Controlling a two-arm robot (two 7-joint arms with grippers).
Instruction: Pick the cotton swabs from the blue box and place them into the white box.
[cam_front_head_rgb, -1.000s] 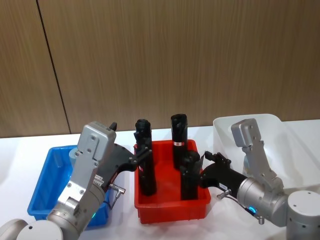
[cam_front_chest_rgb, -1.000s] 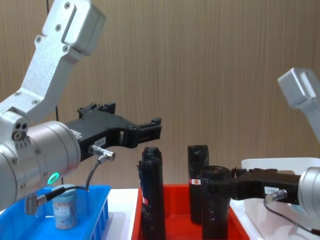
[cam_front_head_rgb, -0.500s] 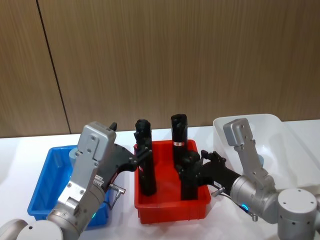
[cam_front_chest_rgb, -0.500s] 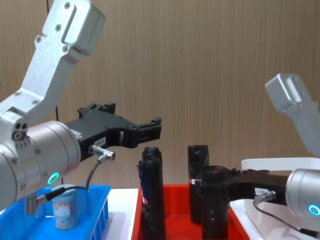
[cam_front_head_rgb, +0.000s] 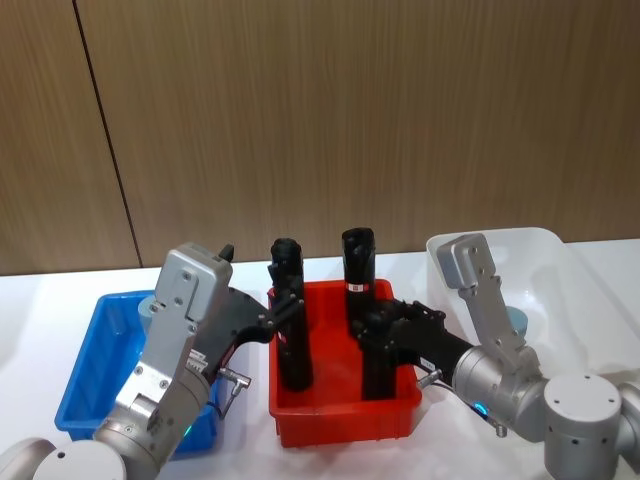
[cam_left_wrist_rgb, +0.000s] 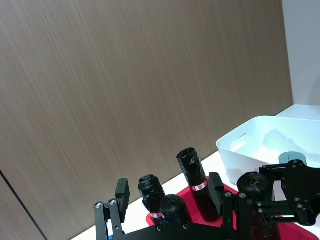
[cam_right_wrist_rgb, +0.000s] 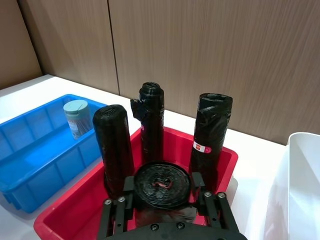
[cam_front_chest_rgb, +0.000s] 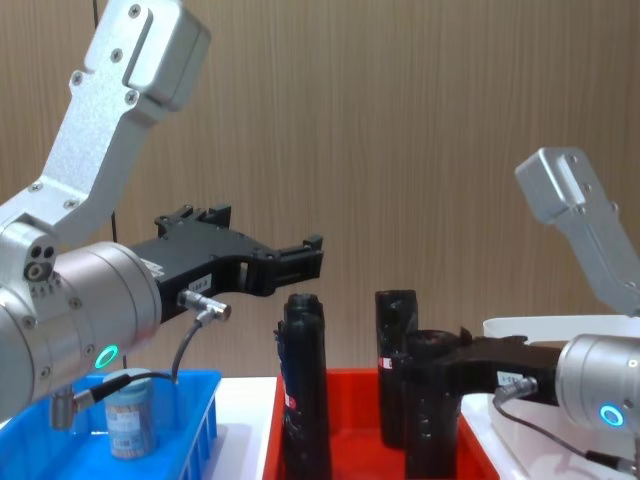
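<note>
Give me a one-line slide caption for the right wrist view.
Right pincer straddles a black roll in the red tray; one cotton swab tub stands in the blue box.

Blue box (cam_front_head_rgb: 92, 375), white box (cam_front_head_rgb: 560, 270), red tray (cam_front_head_rgb: 340, 415), black rolls (cam_front_head_rgb: 288, 320), brown wood-grain wall (cam_front_head_rgb: 320, 110)

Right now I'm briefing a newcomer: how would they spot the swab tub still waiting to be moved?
Find the blue box on the robot's left, beside the red tray. The cotton swabs tub stands inside it: short, clear, pale-lidded, unlike the tall black rolls next door.
</note>
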